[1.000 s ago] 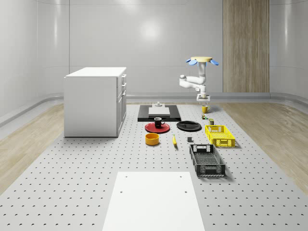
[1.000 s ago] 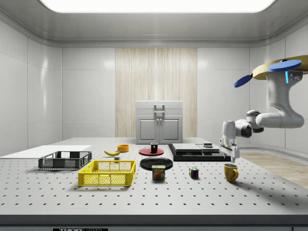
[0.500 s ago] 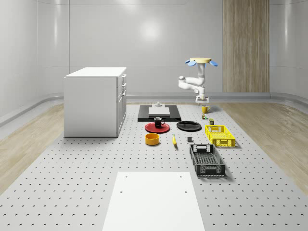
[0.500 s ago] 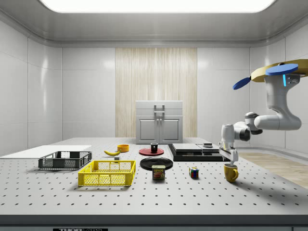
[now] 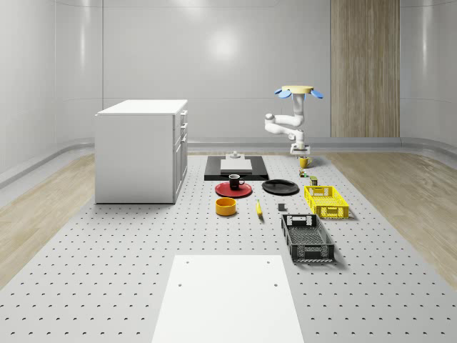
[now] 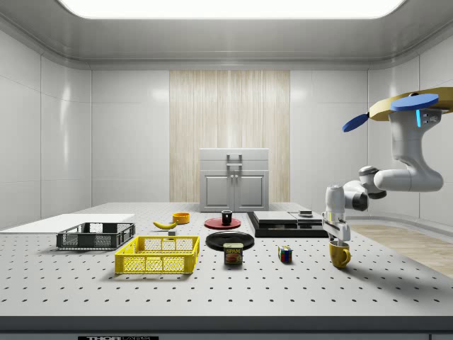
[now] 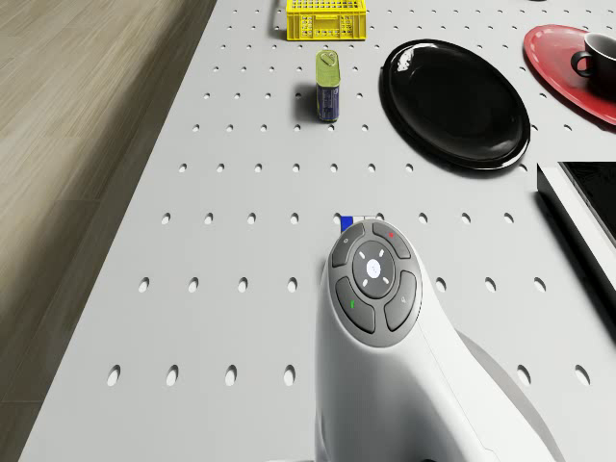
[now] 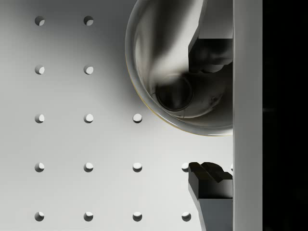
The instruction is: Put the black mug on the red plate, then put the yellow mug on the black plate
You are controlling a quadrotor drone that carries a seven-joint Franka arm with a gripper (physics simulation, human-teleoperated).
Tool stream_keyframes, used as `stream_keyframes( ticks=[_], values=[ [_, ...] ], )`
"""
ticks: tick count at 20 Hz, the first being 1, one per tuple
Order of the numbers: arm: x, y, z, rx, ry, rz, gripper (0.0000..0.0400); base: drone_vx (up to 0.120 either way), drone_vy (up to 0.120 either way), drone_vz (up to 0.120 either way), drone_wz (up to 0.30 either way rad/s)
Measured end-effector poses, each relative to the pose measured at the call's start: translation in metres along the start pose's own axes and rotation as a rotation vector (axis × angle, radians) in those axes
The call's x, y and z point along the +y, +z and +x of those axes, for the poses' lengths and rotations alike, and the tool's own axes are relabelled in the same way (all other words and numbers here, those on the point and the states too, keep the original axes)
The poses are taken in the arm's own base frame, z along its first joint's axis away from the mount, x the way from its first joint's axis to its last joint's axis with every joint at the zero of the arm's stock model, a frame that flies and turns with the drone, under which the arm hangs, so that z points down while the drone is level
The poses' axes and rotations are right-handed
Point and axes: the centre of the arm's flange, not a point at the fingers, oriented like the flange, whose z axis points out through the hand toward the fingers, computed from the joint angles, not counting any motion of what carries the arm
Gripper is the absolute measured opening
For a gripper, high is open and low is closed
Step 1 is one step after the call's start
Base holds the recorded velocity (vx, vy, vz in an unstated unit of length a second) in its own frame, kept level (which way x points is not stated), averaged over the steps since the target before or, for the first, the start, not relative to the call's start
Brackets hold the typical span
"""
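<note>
The yellow mug (image 6: 340, 256) stands upright on the table (image 6: 297, 283), near the whole-scene view's far right (image 5: 303, 163). My gripper (image 6: 339, 239) points straight down at its rim. In the wrist view the gripper (image 8: 210, 118) straddles the wall of the mug (image 8: 159, 72): one finger inside, the other outside with a gap left, so it is open. The drone (image 6: 414, 103) hovers high above and behind the mug. The black mug (image 5: 235, 181) sits on the red plate (image 5: 227, 191). Beside it lies the bare black plate (image 5: 280, 187), which is also in the drone view (image 7: 452, 96).
A can (image 7: 329, 85) and a colour cube (image 6: 284, 254) stand between the mug and the black plate. A yellow crate (image 5: 326, 201), black crate (image 5: 307, 237), orange bowl (image 5: 226, 206) and banana (image 5: 258, 208) lie nearer. A black slab (image 5: 235, 167) and a white cabinet (image 5: 141, 150) are to the left.
The arm has lowered the gripper from just above the yellow mug down onto its rim, and the drone has dropped slightly. The mugs and plates have not moved.
</note>
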Motion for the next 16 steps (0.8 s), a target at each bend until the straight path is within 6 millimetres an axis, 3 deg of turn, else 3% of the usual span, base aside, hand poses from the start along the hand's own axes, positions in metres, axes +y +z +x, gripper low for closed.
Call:
stream_keyframes(
  ticks=[3,6,9,16],
  values=[
    [0.000,0.001,0.000,0.000,0.000,0.000,0.0165,0.000,0.000,0.000,0.000],
    [0.000,0.001,0.000,0.000,0.000,0.000,0.0136,0.000,0.000,0.000,0.000],
    [0.000,-0.003,0.000,0.000,0.000,0.000,0.0122,0.000,0.000,0.000,0.000],
    [0.000,-0.022,0.000,0.000,0.000,0.000,0.0112,0.011,-0.006,0.114,0.000]
  ],
)
